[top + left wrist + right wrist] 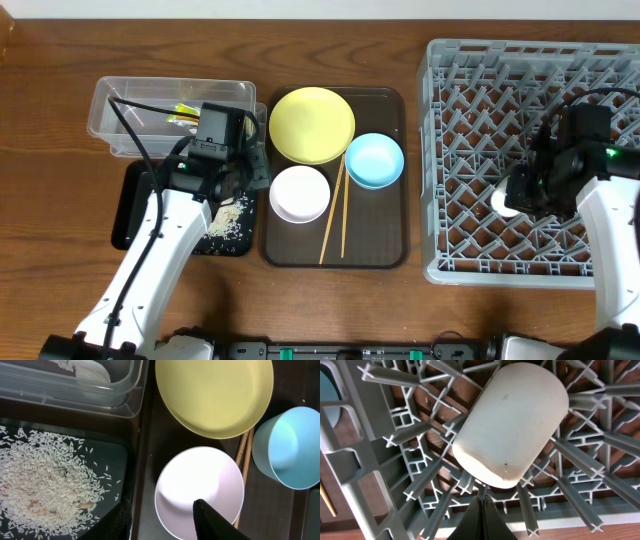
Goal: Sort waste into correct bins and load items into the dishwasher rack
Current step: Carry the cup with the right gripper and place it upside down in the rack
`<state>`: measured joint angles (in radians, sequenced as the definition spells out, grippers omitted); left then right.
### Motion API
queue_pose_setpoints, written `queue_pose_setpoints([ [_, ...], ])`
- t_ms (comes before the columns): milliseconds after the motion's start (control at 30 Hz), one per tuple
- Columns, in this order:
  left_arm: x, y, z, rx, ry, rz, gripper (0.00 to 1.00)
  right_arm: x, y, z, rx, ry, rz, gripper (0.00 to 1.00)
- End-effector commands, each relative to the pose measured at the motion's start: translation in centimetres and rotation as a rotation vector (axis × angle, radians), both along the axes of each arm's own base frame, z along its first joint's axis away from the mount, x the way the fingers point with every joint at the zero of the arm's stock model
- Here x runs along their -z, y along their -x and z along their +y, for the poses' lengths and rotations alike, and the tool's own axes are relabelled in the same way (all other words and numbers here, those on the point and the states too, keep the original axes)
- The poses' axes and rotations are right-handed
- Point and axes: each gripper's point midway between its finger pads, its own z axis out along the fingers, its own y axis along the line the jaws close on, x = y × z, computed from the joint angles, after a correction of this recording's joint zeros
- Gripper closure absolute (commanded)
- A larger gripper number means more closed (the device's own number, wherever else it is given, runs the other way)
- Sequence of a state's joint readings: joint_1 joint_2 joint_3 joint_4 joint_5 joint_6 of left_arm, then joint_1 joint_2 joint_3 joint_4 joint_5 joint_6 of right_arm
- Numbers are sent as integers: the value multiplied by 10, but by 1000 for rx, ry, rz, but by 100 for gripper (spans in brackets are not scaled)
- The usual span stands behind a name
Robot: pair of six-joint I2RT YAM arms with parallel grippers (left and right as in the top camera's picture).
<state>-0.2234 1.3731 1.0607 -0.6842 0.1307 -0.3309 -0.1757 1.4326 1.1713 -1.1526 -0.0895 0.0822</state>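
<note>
Two grippers show. The right gripper [482,491] has its jaws drawn together to a thin seam, with nothing visible between them. Their tips sit right at the near end of the cup [512,425]; whether they touch it cannot be told. The cup lies on its side among the pegs of the rack [380,460]. Its long axis runs away from the jaws and slants toward their right, with a rounded end facing the tips.

The left gripper [160,510] has its jaws partly open and holds nothing. The edge of the brown tray [150,445] and the rim of the white bowl [200,485] lie below the gap. The bowl sits mostly under the right jaw. Outside the left jaw, the rice [45,480] is scattered on the black tray [120,460], and the tub [75,390] lies ahead of that jaw. The plate [215,395] lies ahead of the right jaw, and the blue bowl [290,447] sits outside it. The chopsticks [245,455] lie side by side between the two bowls, their long axis pointing ahead toward the plate. The overhead view shows the wrapper [185,113] in the tub.
</note>
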Motion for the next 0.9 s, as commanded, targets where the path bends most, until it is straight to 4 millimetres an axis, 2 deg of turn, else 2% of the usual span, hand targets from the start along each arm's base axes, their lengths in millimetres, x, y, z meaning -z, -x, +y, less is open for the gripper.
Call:
queue_pose_setpoints([
  [0, -8, -3, 3, 6, -15, -25, 57, 9, 3, -3, -3, 7, 35, 99],
  [233, -8, -3, 3, 6, -15, -24, 57, 21, 5, -5, 1, 9, 91, 99],
  [400, -8, -3, 3, 6, -15, -24, 57, 27, 6, -22, 66, 94, 123, 99],
  [867, -8, -3, 3, 6, -15, -24, 57, 9, -40, -41, 115, 177, -85, 99],
])
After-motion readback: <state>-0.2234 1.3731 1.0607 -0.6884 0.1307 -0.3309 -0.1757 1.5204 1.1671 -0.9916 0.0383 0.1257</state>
